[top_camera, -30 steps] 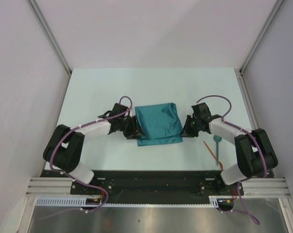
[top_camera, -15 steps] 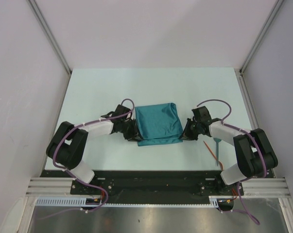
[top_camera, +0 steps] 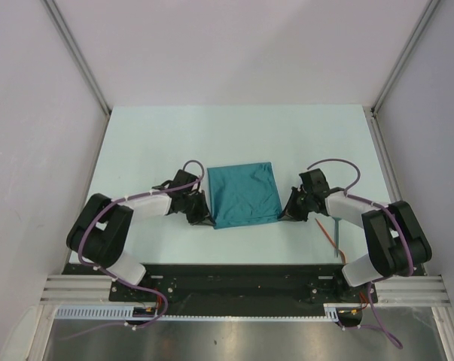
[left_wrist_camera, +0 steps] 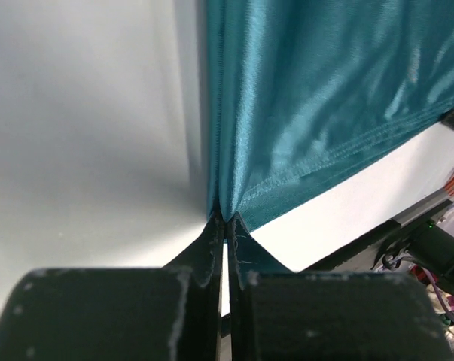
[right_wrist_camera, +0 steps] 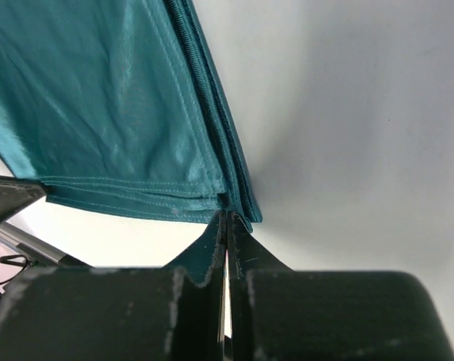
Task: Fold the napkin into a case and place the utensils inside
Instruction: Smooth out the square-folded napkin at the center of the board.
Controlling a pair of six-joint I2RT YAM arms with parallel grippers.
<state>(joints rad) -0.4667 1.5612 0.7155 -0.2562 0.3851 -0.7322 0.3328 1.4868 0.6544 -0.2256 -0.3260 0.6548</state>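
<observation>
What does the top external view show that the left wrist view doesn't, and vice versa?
Only top external: the whole teal cloth napkin as a flat folded rectangle, the right gripper at its near right corner, and the thin orange-red plastic utensil lying on the pale table right of the cloth. Only left wrist: the jaws closed on the near left corner, and the stitched hem up close. Both: the napkin, the table and the left gripper at that corner.

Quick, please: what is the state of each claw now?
Left claw: closed, pinching a near corner of the napkin.
Right claw: closed, pinching the napkin's other near corner.
</observation>
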